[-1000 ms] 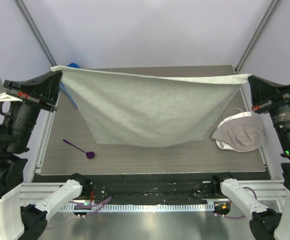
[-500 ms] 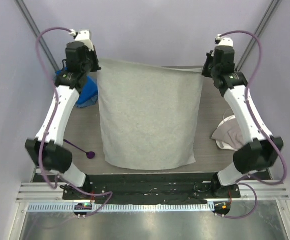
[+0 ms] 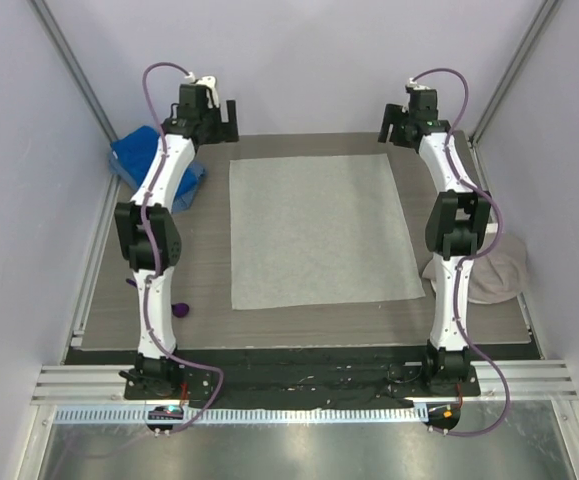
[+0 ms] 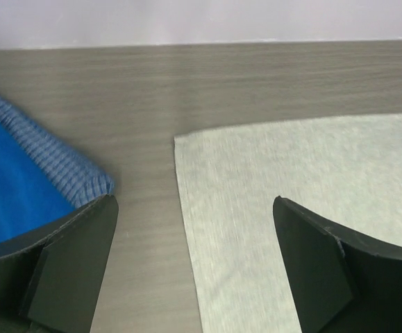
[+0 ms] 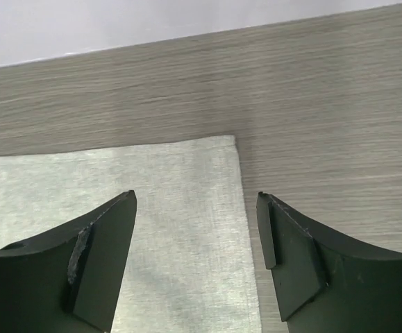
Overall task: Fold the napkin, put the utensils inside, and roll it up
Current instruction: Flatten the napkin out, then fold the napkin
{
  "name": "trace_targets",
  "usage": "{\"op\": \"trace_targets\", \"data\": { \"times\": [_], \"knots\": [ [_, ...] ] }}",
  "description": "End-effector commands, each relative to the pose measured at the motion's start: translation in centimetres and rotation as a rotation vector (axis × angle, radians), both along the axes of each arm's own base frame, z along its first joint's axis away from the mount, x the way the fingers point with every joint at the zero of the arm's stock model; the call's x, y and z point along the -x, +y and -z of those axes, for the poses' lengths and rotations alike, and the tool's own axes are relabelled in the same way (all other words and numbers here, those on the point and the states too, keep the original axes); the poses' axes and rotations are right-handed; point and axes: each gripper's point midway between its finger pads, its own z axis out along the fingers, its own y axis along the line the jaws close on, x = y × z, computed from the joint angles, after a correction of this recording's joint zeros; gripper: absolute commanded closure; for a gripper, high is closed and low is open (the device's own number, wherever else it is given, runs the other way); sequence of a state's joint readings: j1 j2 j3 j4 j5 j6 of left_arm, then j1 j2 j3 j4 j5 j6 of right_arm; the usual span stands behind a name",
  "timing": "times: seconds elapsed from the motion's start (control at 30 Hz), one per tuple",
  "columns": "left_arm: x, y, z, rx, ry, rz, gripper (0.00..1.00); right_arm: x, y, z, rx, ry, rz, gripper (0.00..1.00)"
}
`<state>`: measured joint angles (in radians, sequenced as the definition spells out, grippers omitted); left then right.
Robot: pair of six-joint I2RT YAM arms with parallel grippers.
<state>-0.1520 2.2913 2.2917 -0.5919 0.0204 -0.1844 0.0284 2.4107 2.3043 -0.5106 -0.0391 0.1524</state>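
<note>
Grey wood-grain tabletop [image 3: 309, 325] fills the overhead view, closed in by pale walls. At its middle the napkin [image 3: 319, 230] lies spread flat in a single layer, a light grey rectangle with no fold in it. The left gripper [image 3: 224, 125] is at the napkin's far left corner and the right gripper [image 3: 394, 125] at its far right corner. The purple spoon [image 3: 179, 309] lies on the table left of the napkin's near left corner, apart from the cloth, with its handle partly hidden behind the left arm. A blue towel [image 3: 134, 160] is bunched left of the napkin's far edge. A beige-grey cloth [image 3: 499, 280] lies right of its near edge.

From the left wrist, both fingers [image 4: 69, 263] stand wide apart and grasp nothing. The napkin's corner lies flat on the table between them, with the blue towel off to its left.

From the right wrist the jaws are likewise spread and bare, and the other far corner lies flat between and just ahead of the fingers [image 5: 291, 257].

By my reading the folding has not yet begun. The next move calls for reaching with the right gripper to the napkin's near left corner, while the left gripper moves away to the left.

No bowl, tray or box shows in any view. The napkin holds nothing yet.
</note>
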Motion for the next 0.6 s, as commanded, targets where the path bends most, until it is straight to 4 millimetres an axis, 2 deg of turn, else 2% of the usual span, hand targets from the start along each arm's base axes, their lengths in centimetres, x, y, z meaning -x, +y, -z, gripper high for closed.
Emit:
{"op": "trace_targets", "data": {
  "times": [0.0,0.03,0.07,0.1,0.13,0.17,0.2,0.23,0.27,0.3,0.33,0.37,0.4,0.43,0.47,0.5,0.53,0.57],
  "knots": [
    [3.6,0.4,-13.3,0.085,-0.266,-0.005,0.0,2.3,2.7,-9.7,-0.073,-0.158,-0.108,0.22],
    [4.9,0.5,-15.2,0.097,-0.29,-0.008,0.0,3.0,3.0,-9.6,-0.083,-0.154,-0.118,0.23],
    [5.8,0.6,-14.4,0.1,-0.251,-0.013,0.0,4.4,3.4,-12.3,-0.095,-0.196,-0.126,0.23],
    [6.5,0.8,-14.6,0.106,-0.239,-0.019,0.0,5.5,4.3,-9.9,-0.1,-0.155,-0.141,0.23],
    [7.7,0.9,-15.5,0.121,-0.238,-0.025,0.0,6.5,4.9,-10.1,-0.1,-0.158,-0.152,0.23],
    [8.4,1.1,-15.5,0.128,-0.221,-0.032,0.0,7.5,5.4,-10.0,-0.099,-0.155,-0.16,0.23],
    [9.3,1.8,-15.4,0.14,-0.199,-0.05,0.0,9.5,7.1,-9.9,-0.098,-0.154,-0.189,0.24],
    [9.9,2.3,-14.3,0.171,-0.162,-0.063,0.0,10.4,7.7,-9.6,-0.096,-0.147,-0.191,0.24],
    [11.0,3.1,-15.2,0.253,-0.161,-0.105,0.0,11.4,8.7,-9.3,-0.087,-0.14,-0.209,0.25],
    [11.6,5.3,-14.9,0.322,-0.136,-0.156,0.0,13.7,11.3,-8.9,-0.078,-0.124,-0.259,0.25],
    [12.3,6.8,-12.7,0.358,-0.08,-0.204,0.0,14.7,12.0,-8.4,-0.045,-0.116,-0.251,0.25],
    [14.0,7.7,-14.0,0.366,-0.106,-0.216,0.0,15.9,13.6,-8.0,-0.027,-0.11,-0.279,0.25],
    [14.9,9.7,-13.3,0.324,-0.099,-0.273,0.0,17.5,14.5,-7.2,0.005,-0.099,-0.303,0.25],
    [16.4,10.5,-11.7,0.28,-0.069,-0.299,0.0,19.6,18.2,-6.7,0.011,-0.094,-0.381,0.25],
    [17.5,11.3,-11.4,0.205,-0.072,-0.302,0.0,20.3,18.6,-6.2,0.05,-0.096,-0.358,0.26],
    [19.5,11.9,-12.8,0.169,-0.117,-0.314,0.0,21.5,19.8,-5.1,0.052,-0.075,-0.382,0.26],
    [20.7,12.4,-11.0,0.129,-0.092,-0.326,0.0,23.7,23.0,-4.6,0.047,-0.066,-0.457,0.27],
    [21.6,13.0,-10.7,0.091,-0.1,-0.344,0.0,24.9,24.5,-4.2,0.04,-0.055,-0.487,0.3]
  ]
}}
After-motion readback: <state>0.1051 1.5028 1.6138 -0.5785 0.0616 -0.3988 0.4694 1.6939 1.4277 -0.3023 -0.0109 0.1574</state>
